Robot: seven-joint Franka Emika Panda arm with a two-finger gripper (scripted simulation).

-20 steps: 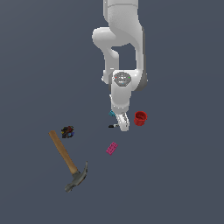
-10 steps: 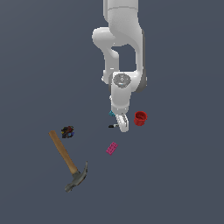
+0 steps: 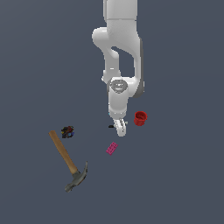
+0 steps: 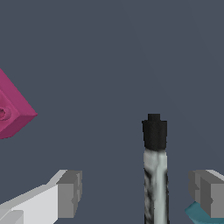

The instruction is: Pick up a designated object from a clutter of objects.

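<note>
One marker [image 4: 155, 175] between two claw [image 4: 140, 192] pads, seemingly untouched.

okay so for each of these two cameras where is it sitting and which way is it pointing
Exterior view: off the arm, high up, looking down on the arm, claw, hammer, cup and pink brick.
Wrist view: on the wrist, looking along the claw; both fingers show, open around the marker, teal brick beside.
Shared: claw, pink brick, marker's black end.

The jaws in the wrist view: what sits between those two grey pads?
The marker pen lies between the pads, nearer the other one, touching neither. Its black end points outward. Only the wrist view shows this.
</note>
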